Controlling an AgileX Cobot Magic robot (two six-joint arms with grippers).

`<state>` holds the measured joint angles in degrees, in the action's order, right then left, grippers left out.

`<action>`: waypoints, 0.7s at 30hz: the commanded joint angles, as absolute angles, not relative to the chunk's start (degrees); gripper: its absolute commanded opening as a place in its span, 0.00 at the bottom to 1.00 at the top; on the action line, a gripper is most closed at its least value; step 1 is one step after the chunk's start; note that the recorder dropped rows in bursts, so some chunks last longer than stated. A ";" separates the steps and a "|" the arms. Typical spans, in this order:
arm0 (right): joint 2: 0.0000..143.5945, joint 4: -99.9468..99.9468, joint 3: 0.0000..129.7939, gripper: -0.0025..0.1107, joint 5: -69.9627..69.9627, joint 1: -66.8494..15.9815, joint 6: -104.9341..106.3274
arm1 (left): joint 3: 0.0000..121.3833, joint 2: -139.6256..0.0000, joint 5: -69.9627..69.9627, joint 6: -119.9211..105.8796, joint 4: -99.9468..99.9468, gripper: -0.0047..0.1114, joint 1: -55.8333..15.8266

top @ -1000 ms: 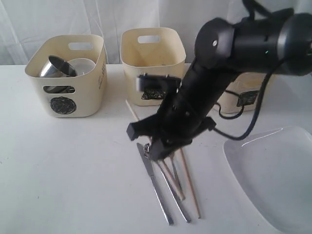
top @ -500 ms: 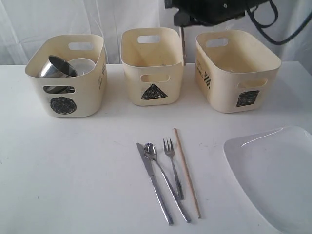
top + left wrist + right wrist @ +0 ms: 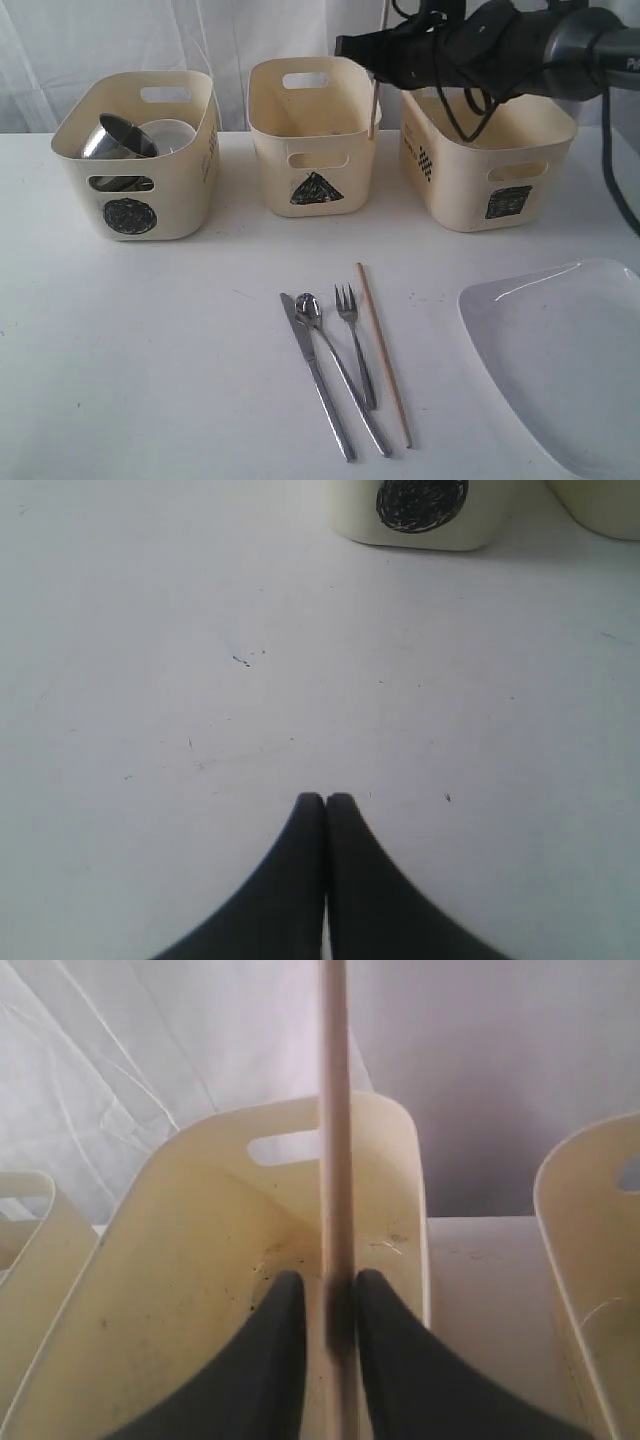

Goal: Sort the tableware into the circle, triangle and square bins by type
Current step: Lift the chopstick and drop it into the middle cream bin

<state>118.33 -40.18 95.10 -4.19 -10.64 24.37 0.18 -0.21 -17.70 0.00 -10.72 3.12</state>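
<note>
My right gripper is shut on a wooden chopstick, which hangs upright over the right rim of the triangle bin. A second chopstick lies on the table beside the fork, spoon and knife. The circle bin holds a steel mug and a white bowl. The white plate lies at the front right. My left gripper is shut on nothing, low over bare table near the circle bin.
The square bin stands right of the triangle bin, under the right arm and its cables. A white curtain hangs behind the three bins. The left arm does not show in the exterior view.
My right arm rose from the cutlery with one chopstick and carried it back, over the triangle bin. One chopstick stays on the table.
</note>
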 commanded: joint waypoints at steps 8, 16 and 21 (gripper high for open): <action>120.00 -40.30 99.92 0.25 -2.15 -12.29 30.20 | 0.00 0.00 -17.59 0.00 -11.02 0.04 2.73; 117.86 -39.88 99.92 0.25 -13.19 -12.18 30.92 | 0.00 0.00 -17.59 0.00 -11.02 0.04 2.73; 113.30 -36.60 99.92 0.25 -20.07 -11.97 31.82 | 0.00 0.00 -17.59 0.00 -11.02 0.04 2.73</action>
<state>116.51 -39.57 99.72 -16.07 -12.31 30.83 0.18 -0.21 -17.70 0.00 -10.72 3.12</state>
